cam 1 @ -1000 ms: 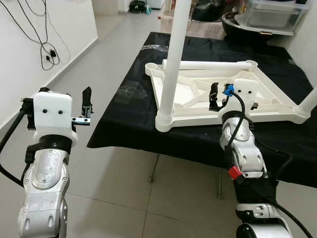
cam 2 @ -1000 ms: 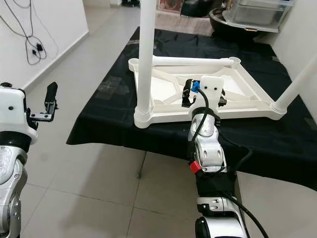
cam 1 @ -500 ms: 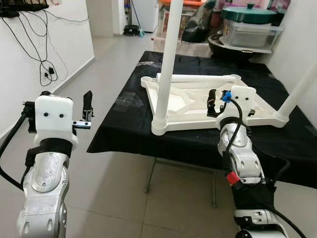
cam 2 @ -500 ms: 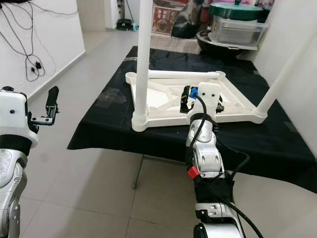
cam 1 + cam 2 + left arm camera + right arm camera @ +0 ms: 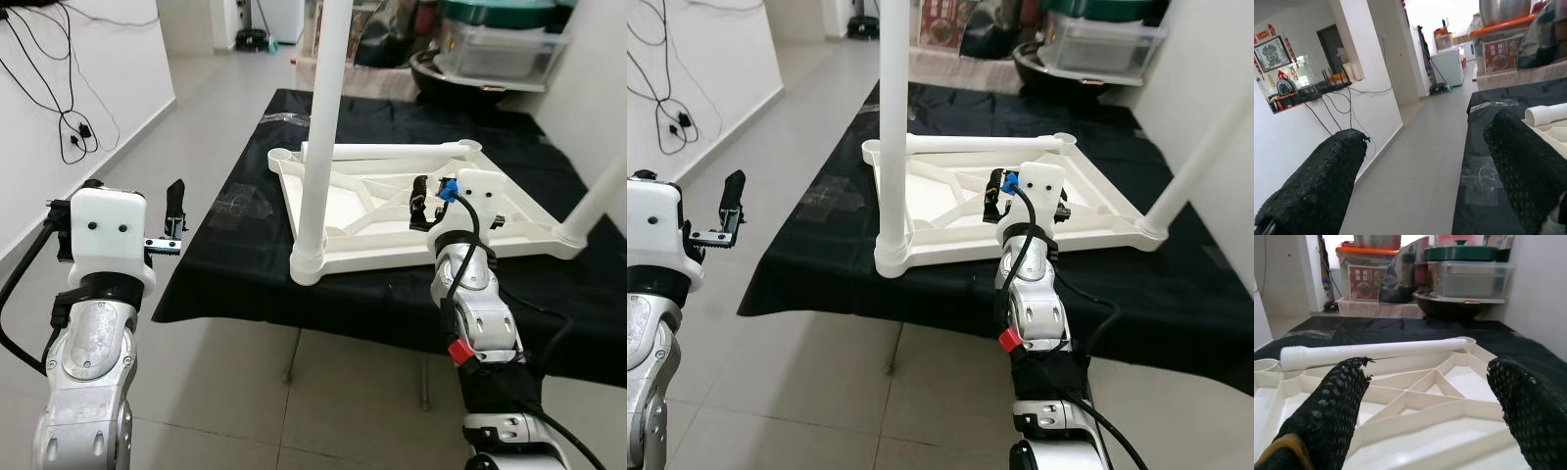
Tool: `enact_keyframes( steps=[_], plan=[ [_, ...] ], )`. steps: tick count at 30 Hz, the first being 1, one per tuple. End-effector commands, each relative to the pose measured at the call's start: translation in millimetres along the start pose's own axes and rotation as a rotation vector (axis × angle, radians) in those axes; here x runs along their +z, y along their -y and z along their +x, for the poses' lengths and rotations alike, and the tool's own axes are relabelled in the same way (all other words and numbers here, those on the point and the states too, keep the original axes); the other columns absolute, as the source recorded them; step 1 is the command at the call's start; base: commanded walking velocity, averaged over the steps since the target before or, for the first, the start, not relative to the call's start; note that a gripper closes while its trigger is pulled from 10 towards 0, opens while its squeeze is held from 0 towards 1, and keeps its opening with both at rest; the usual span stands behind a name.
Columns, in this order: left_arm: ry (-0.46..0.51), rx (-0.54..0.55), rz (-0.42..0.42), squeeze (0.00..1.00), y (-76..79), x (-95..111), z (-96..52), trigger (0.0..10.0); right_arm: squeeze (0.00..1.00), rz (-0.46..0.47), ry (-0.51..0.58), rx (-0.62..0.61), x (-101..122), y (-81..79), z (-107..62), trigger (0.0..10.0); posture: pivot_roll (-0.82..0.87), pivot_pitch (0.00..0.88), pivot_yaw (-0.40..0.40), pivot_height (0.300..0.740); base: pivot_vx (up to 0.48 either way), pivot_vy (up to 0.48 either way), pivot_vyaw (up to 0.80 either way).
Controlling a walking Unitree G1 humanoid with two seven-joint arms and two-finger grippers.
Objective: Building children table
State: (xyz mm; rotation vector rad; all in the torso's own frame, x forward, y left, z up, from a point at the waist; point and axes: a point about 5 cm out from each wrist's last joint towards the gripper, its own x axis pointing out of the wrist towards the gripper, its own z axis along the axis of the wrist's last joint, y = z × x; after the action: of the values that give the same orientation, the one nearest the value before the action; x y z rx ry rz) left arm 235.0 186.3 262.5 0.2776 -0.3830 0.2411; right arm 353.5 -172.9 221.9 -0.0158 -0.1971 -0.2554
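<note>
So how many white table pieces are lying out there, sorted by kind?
Upside-down tabletop: 1
Upright legs: 2 (front-left leg, right leg)
Lying leg, along the far edge: 1
Total: 4

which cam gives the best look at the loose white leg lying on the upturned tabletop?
Right wrist view: the loose leg lies along the far rim of the tabletop, framed between the right gripper fingers. Both eye views show it smaller and partly crossed by the upright leg. Left wrist view catches just its open end.
</note>
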Motion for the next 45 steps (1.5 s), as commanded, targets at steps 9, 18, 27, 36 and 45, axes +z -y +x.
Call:
enact_keyframes(
  steps=[9,18,27,36,45],
  plan=[
    [-0.005,-0.024,-0.018,0.0,4.5,-1,-0.5,10.0,0.0,-0.003,0.026,-0.019,4,5.7,0.8,10.0,0.11,0.09,-0.079,0.74,0.41,0.0,0.0],
    [-0.013,0.001,-0.024,0.0,2.6,-2,-0.7,10.0,0.0,-0.002,0.025,-0.018,3,6.3,1.3,10.0,0.11,0.09,-0.078,0.74,0.089,0.0,0.0],
    [-0.027,0.004,-0.021,0.0,3.8,-4,-2.4,10.0,0.0,0.095,-0.017,0.141,0,-3.4,6.6,10.0,0.11,0.088,-0.076,0.74,0.0,0.0,0.0],
    [-0.122,-0.065,-0.055,0.0,20.7,-25,-26.6,10.0,0.0,0.14,-0.056,0.506,-17,2.7,6.6,10.0,0.1,0.07,-0.077,0.74,0.0,0.0,0.0],
    [-0.215,-0.113,-0.054,0.0,24.1,-42,-51.8,10.0,0.0,0.04,-0.167,0.762,-38,26.3,1.2,10.0,0.1,0.066,-0.077,0.74,0.0,0.0,0.0]
  ],
)
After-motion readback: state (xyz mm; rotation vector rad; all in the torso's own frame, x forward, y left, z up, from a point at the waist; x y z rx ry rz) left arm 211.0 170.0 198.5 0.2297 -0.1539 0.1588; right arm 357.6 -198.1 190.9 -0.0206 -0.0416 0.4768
